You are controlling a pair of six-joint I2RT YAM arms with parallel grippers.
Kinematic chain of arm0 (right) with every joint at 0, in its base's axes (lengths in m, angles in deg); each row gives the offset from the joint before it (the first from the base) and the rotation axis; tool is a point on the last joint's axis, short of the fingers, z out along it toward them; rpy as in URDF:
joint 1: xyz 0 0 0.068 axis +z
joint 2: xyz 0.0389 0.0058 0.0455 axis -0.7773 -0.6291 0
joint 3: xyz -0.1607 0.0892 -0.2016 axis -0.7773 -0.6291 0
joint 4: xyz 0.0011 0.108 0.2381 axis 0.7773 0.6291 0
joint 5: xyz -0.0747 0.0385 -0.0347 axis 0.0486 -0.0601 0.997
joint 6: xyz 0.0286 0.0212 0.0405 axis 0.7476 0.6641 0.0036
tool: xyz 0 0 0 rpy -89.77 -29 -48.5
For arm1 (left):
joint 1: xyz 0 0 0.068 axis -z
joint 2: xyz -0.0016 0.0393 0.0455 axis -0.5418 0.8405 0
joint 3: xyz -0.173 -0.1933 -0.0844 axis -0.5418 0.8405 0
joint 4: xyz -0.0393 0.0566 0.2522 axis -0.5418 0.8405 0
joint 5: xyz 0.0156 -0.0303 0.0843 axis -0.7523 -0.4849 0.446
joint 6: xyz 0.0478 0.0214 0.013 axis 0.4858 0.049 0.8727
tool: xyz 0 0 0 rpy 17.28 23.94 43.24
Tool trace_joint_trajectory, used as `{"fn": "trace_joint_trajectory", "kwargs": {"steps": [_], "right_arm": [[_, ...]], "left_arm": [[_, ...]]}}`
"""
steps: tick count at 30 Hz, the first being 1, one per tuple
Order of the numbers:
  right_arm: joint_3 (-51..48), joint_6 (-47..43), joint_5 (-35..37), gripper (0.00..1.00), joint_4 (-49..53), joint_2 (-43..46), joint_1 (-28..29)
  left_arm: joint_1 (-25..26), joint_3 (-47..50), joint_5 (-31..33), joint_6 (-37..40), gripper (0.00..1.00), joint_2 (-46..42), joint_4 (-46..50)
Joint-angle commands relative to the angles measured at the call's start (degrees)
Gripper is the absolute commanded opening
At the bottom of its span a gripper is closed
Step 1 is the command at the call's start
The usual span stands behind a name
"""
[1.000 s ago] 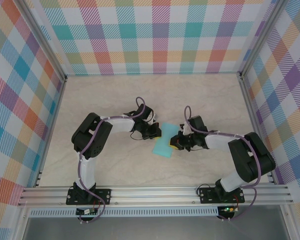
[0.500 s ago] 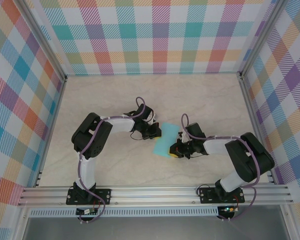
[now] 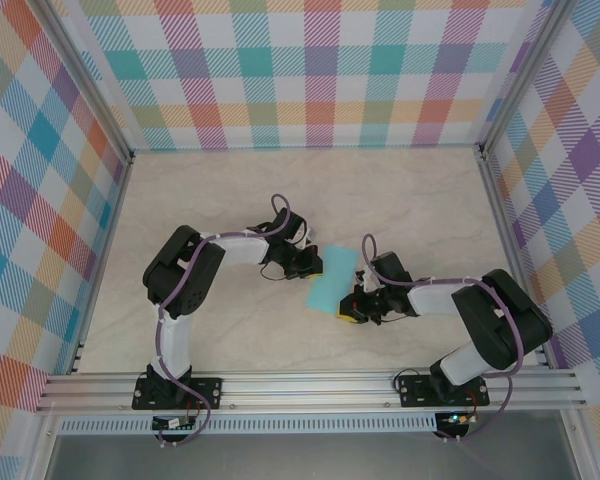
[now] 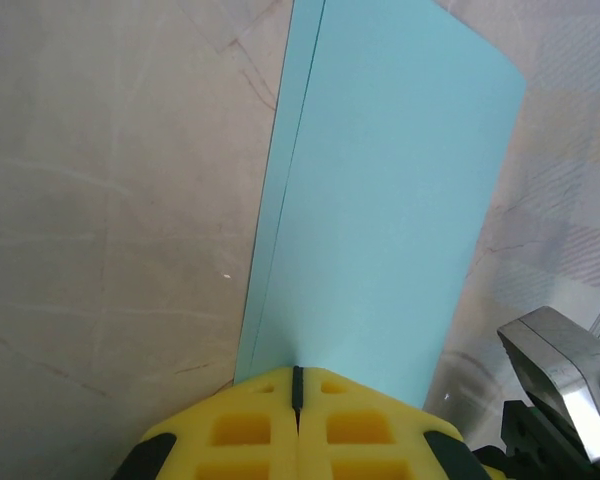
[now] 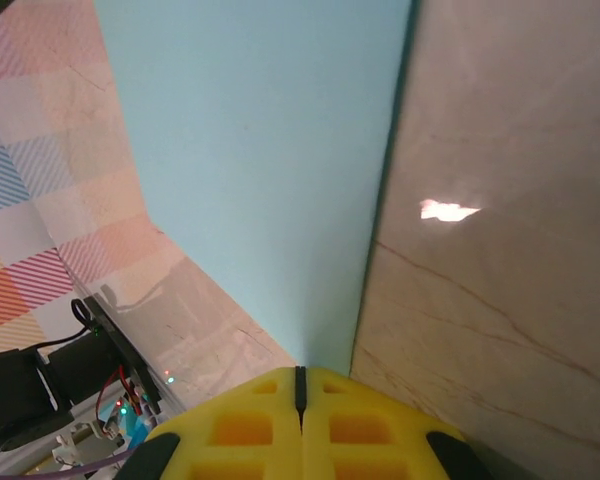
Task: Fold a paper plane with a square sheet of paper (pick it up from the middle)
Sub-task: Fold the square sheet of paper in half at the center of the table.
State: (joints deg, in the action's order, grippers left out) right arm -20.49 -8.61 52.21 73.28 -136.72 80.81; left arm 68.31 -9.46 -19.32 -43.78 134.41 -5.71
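Mid-table, pinching folded square sheet of paper point(image 3: 332, 282) at 10 o'clock with left gripper point(image 3: 311, 268), clamped tight. At 5 o'clock, same with right gripper point(image 3: 349, 306).

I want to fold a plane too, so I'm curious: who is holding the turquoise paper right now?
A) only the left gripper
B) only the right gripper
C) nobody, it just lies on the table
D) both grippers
D: in each wrist view the square sheet of paper runs straight into the closed yellow tips, of the left gripper at one end and of the right gripper at the other.
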Motion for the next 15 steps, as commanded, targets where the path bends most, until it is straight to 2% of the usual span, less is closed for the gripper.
{"fn": "trace_joint_trajectory", "kwargs": {"steps": [1, 5, 8, 9, 11, 15], "right_arm": [[-0.4, -0.9, 0.2, 0.01, 1.8, 0.3, 0.5], [3.1, -3.7, 4.1, 0.04, 10.5, 6.8, 0.4], [6.8, -5.1, 11.2, 0.15, 18.4, 10.2, -1.1], [8.1, -5.3, 13.0, 0.16, 20.5, 10.3, -2.0], [10.5, -5.2, 16.5, 0.25, 23.4, 9.5, -4.0], [15.0, -4.4, 18.0, 0.30, 23.7, 4.9, -6.6]], "left_arm": [[0.4, 3.1, 5.2, -0.1, 0.00, 3.9, 9.0], [0.3, 3.0, 4.4, -0.6, 0.00, 2.3, 8.9], [0.3, 2.9, 3.0, -1.7, 0.00, 0.1, 8.9], [0.4, 2.8, 2.8, -1.9, 0.00, -0.9, 8.9], [0.4, 2.7, 2.6, -2.7, 0.00, -3.3, 6.5], [0.4, 1.8, 4.0, -3.2, 0.02, -7.1, 7.2]]}}
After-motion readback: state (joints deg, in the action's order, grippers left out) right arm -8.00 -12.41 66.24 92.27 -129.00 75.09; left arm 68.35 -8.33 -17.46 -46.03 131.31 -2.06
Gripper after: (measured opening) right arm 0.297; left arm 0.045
